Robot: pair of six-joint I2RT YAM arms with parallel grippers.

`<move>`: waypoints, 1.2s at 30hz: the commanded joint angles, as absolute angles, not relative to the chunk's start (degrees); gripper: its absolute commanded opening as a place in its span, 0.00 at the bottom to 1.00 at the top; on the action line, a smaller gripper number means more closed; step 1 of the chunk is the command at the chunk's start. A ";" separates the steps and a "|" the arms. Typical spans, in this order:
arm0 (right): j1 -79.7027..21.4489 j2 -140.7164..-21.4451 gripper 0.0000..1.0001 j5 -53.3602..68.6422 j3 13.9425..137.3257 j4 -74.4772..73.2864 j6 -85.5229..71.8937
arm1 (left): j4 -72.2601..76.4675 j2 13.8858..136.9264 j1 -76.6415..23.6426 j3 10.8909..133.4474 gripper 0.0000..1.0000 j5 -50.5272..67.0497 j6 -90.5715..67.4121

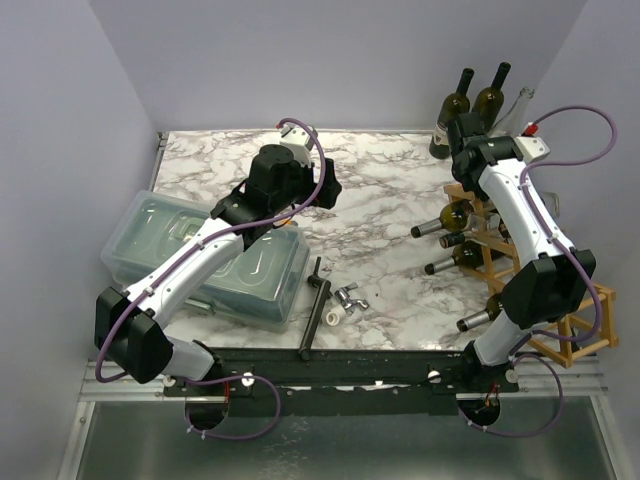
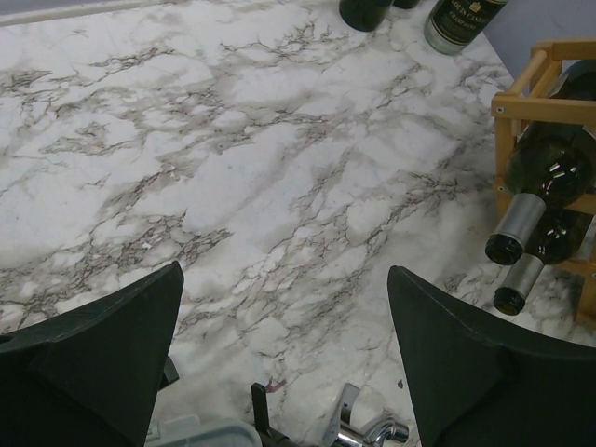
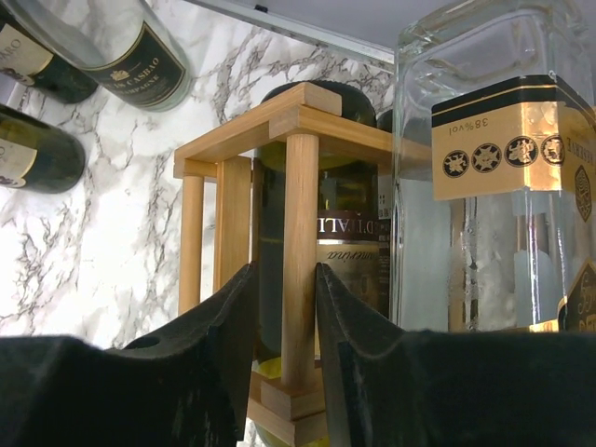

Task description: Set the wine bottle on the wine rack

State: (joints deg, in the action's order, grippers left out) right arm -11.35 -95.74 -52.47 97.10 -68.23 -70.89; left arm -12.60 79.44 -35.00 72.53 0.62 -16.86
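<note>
Top external view, nearest first: the clear plastic bin [image 1: 140, 230] is seen at the near left of the marble table [image 1: 400, 190], with a black bar [image 1: 315, 305] and small metal fittings [image 1: 348, 298] lying just beside it. The left gripper [image 2: 284, 298] is held above bare marble, its jaws wide and nothing between them.

Further right, the wine rack [image 1: 580, 335] is found at the table's right edge. Several racked bottles [image 1: 445, 225] lie in its cells, necks pointed toward the middle. The right gripper [image 3: 284, 279] is poised at the rack's far top cell, jaws set narrow, with a wooden post showing in the gap; whether the post is pinched cannot be told. One dark bottle [image 3: 345, 223] is lodged in that cell, and a clear square bottle [image 3: 484, 233] lies just beside it.

Farthest back, two standing dark bottles [image 1: 475, 100] are seen in the corner. The task is judged partly done: no bottle is being carried, and the standing ones are not yet racked.
</note>
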 commanded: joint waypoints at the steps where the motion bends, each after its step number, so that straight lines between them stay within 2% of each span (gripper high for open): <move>1: -11.34 -95.96 0.32 -54.92 96.44 -68.35 -74.87 | -12.62 79.74 -35.24 74.18 0.92 1.34 -17.04; 8: -11.29 -96.79 0.29 -55.48 96.81 -66.88 -76.59 | -12.59 79.58 -35.24 74.28 0.92 1.43 -17.18; 14: -11.34 -99.08 0.14 -56.76 99.19 -66.24 -77.28 | -12.61 79.54 -35.24 74.27 0.92 1.71 -17.23; 21: -10.92 -101.69 0.01 -59.18 102.84 -67.70 -78.49 | -12.59 79.45 -35.24 74.27 0.92 1.66 -17.16; 28: -10.90 -97.74 0.01 -61.41 98.17 -65.52 -80.06 | -12.57 79.50 -35.23 74.27 0.92 1.54 -17.14; 36: -10.90 -89.91 0.01 -62.55 88.98 -48.70 -70.82 | -12.57 79.93 -35.23 74.28 0.92 1.79 -17.27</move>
